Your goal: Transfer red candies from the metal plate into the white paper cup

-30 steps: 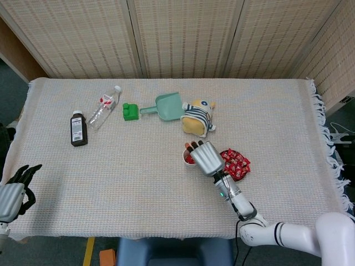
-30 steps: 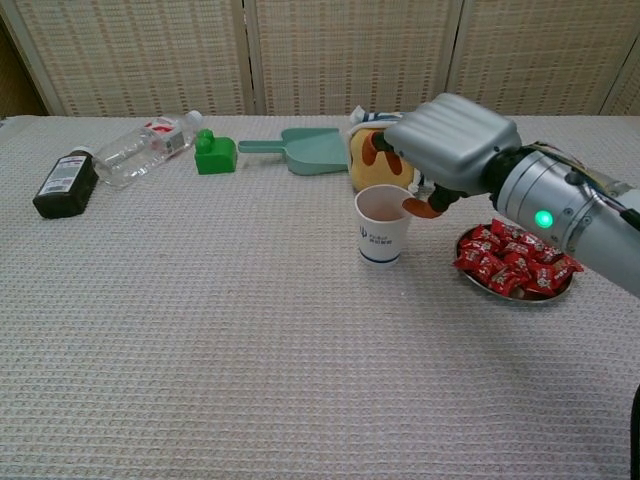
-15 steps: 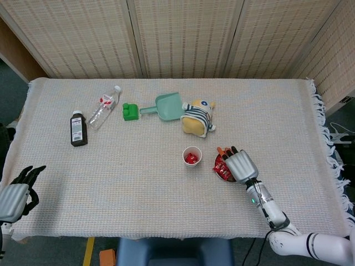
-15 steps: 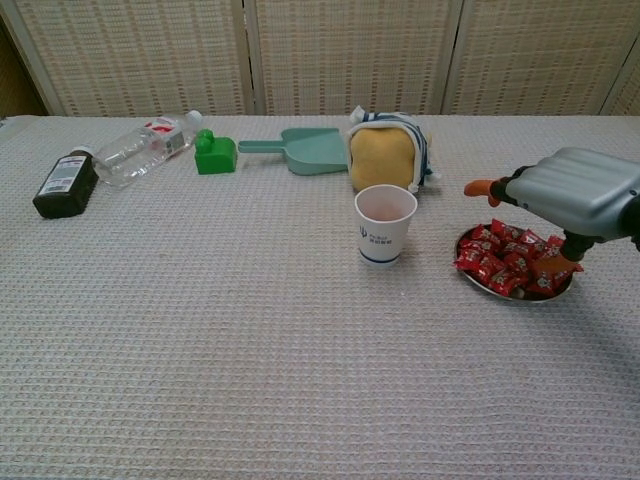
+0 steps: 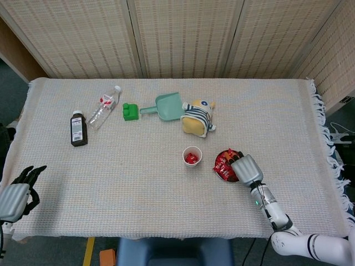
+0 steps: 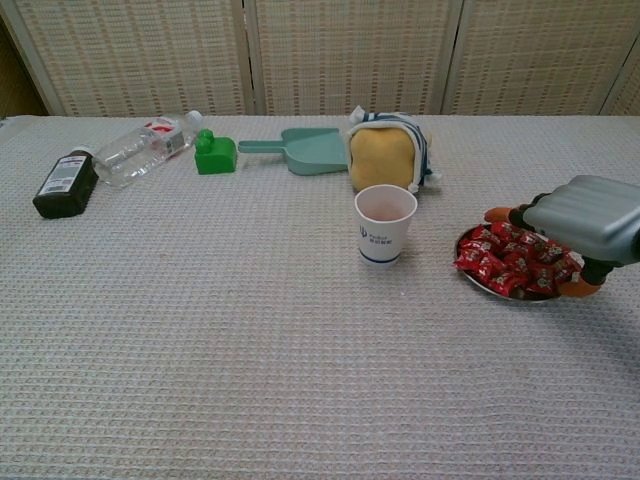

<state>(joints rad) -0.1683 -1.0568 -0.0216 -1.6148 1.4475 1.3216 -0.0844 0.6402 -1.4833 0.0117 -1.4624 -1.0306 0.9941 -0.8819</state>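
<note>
- Nearest, the left hand is seen at the table's near edge, fingers apart, nothing held.
- The right hand is lowered over the metal plate of red candies; its grasp cannot be told.
- The white paper cup is set just beside, candies inside.

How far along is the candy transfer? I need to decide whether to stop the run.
Partly done: the head view shows a few red candies inside the white paper cup. The right hand is over the metal plate, apparently reaching for more; whether it grips one is unclear. Most red candies remain on the plate. The left hand idles at the table's edge.
</note>
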